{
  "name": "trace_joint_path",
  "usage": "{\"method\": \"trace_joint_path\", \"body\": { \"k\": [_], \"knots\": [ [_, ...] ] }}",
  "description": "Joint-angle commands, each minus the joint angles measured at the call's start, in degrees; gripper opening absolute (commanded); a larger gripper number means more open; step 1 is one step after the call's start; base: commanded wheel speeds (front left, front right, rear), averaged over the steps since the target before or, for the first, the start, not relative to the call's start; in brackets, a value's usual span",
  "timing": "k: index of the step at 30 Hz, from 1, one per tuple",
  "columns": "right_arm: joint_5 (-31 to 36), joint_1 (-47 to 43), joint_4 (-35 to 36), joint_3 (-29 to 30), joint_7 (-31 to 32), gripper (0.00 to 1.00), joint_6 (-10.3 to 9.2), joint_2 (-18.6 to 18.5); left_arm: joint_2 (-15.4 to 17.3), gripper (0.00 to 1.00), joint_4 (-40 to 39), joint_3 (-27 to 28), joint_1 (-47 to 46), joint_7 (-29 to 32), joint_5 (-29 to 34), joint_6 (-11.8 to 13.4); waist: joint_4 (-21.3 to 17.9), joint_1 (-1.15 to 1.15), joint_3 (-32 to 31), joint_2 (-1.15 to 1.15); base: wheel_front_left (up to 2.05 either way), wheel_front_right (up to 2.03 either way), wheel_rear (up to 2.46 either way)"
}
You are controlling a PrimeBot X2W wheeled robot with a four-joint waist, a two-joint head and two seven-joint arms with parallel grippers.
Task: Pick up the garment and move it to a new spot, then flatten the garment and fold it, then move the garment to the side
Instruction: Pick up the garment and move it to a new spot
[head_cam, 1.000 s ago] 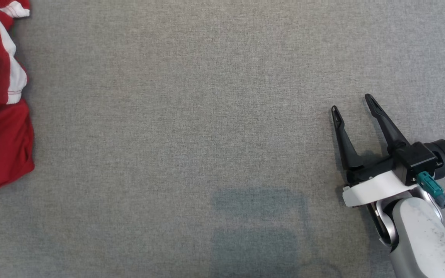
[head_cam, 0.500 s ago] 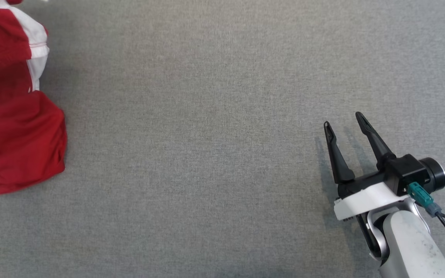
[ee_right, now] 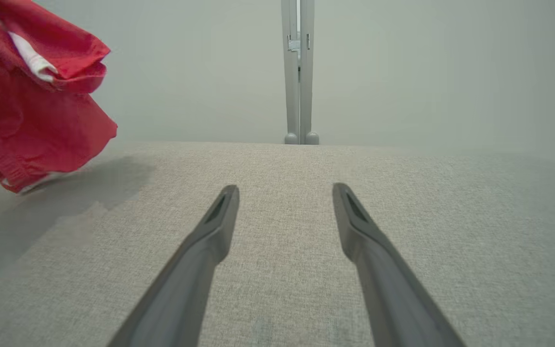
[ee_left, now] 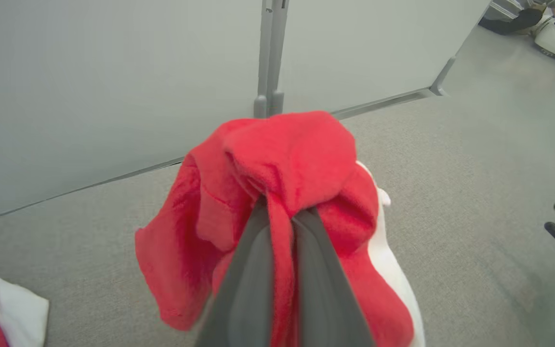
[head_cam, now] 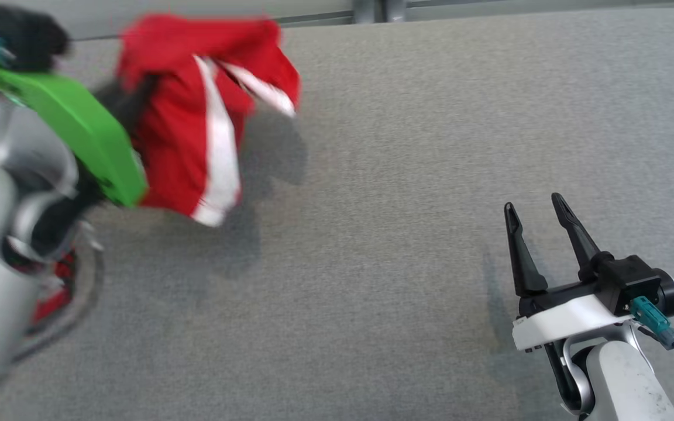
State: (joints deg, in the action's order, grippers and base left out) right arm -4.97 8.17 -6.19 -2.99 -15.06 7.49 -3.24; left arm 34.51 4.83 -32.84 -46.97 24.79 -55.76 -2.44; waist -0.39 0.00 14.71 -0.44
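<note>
In the head view the left pincer is blurred at the upper left, its dark fingers buried in a bunched red garment with white stripes, which hangs off them above the grey fabric counter and throws a shadow on it. A green bracket sits on that wrist, and a scrap of red and white cloth shows under the pale forearm at the lower left. The right pincer is at the lower right, well apart from the garment, its two fingers spread with nothing between them. In the left wrist view the two fingers are pressed together with a fold of the red fabric nipped between them; the rest of the garment bulges over their tips and droops on both sides, clear of the counter. The red and white cloth lies on the counter at the lower left corner, the right pincer's tips poke in at the right edge, and a grey partition with a post stands behind. In the right wrist view the spread fingers hover low over bare counter, holding nothing, and the garment hangs at the upper left, off the surface.
</note>
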Motion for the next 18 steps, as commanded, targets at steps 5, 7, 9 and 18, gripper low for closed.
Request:
{"method": "trace_joint_path", "body": {
  "k": [5,7,9,18],
  "knots": [
    [-0.43,-1.55,0.31,0.33,-0.18,1.0,0.01,0.14,-5.2,0.0,-6.15,-5.13,6.42,-1.18,1.08,2.13,-6.23,0.0,-3.25,0.44,0.0,0.0,0.0],
    [-0.5,-1.63,0.39,0.14,-0.18,1.0,0.01,0.22,-7.27,0.0,-7.62,-7.78,7.78,-1.25,1.97,2.44,-7.91,0.0,-3.33,0.44,0.0,0.0,0.0],
    [-0.46,-1.69,0.35,-0.2,-0.18,1.0,0.01,0.25,-9.19,0.0,-7.78,-10.04,8.94,-1.09,2.83,2.57,-9.74,0.0,-3.49,0.44,0.0,0.0,0.0],
    [-2.51,-2.97,0.58,0.1,-0.17,1.0,0.01,0.32,-14.42,0.0,-1.8,-16.07,10.36,0.4,3.73,2.29,-15.55,0.0,-3.07,0.44,0.0,0.0,0.0]
  ]
}}
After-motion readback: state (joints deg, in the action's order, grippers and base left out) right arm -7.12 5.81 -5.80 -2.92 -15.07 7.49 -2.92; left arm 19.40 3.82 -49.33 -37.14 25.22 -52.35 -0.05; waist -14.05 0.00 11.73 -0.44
